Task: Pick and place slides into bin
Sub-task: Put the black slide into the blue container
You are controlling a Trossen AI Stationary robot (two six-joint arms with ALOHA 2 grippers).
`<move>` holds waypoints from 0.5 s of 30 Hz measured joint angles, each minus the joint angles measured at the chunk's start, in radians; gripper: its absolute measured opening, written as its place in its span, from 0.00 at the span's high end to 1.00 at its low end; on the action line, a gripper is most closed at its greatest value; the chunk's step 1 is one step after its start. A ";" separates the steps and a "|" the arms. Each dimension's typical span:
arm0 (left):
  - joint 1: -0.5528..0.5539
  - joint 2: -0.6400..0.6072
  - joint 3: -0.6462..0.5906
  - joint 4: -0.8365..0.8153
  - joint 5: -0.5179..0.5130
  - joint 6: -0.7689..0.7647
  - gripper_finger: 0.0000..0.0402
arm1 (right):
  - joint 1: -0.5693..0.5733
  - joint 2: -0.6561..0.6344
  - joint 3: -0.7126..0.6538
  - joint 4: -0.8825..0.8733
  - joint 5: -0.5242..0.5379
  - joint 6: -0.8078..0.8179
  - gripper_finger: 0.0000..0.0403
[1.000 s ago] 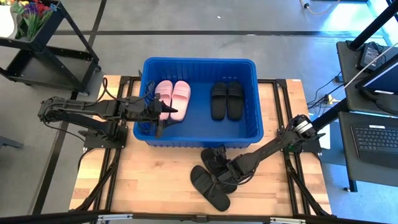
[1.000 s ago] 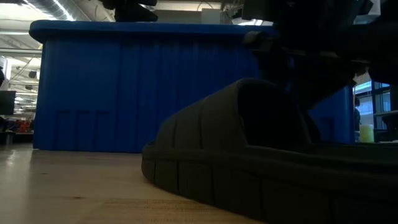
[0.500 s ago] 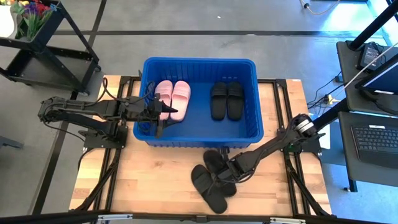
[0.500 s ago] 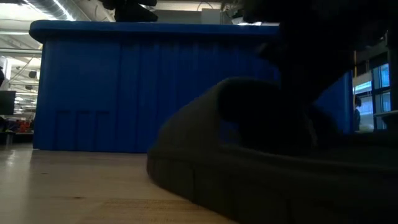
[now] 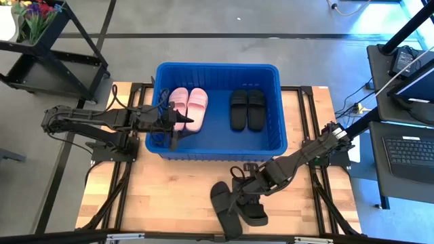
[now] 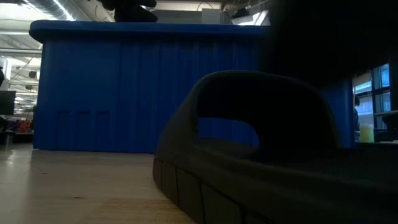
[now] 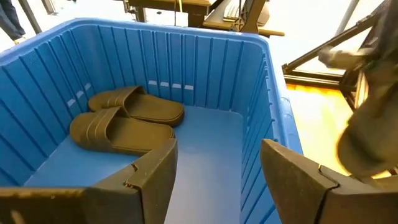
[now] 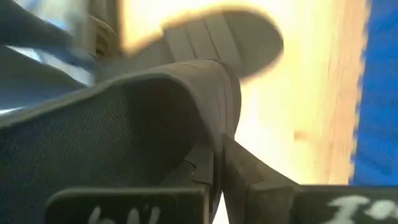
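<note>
The blue bin [image 5: 217, 66] stands at the table's far middle. A pale pink pair of slides [image 5: 188, 108] and a black pair [image 5: 247, 108] lie flat on its floor. My left gripper [image 5: 171, 129] hangs open over the bin's left part with nothing between its fingers [image 7: 155, 168]. Two more black slides [image 5: 225, 209] [image 5: 253, 205] lie on the wood in front of the bin. My right gripper [image 5: 245, 186] is down at them, shut on the strap of one. The low view is filled by a black slide [image 6: 249, 168] resting on its sole. My right gripper pinches the edge of a black slide's strap [image 8: 211, 118] between its two fingers [image 8: 249, 177]. It comes in slanting down from the table's right side. Whether the slide's sole is clear of the table, I cannot tell.
Bare wood [image 5: 156, 196] stretches left of the loose slides. A black cart with flowers [image 5: 41, 41] stands off the table's far left. Desks with a laptop [image 5: 407, 149] stand to the right.
My right gripper has stayed down at the loose black slides, in front of the bin. Only the loose black slide it holds has shifted toward the near edge. In the low view the nearest slide has turned, so its strap opening now faces the camera.
</note>
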 joint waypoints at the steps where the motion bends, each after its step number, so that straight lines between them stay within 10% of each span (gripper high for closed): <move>1: 0.000 0.000 0.000 -0.002 0.000 0.000 0.44 | -0.003 0.000 0.037 -0.002 0.001 -0.007 0.96; 6: 0.000 0.000 0.000 -0.002 -0.001 0.000 0.44 | -0.026 0.000 0.231 -0.008 0.058 -0.090 0.96; 15: 0.000 0.000 0.000 -0.012 -0.001 0.000 0.44 | -0.093 -0.003 0.554 -0.161 0.466 -0.284 0.96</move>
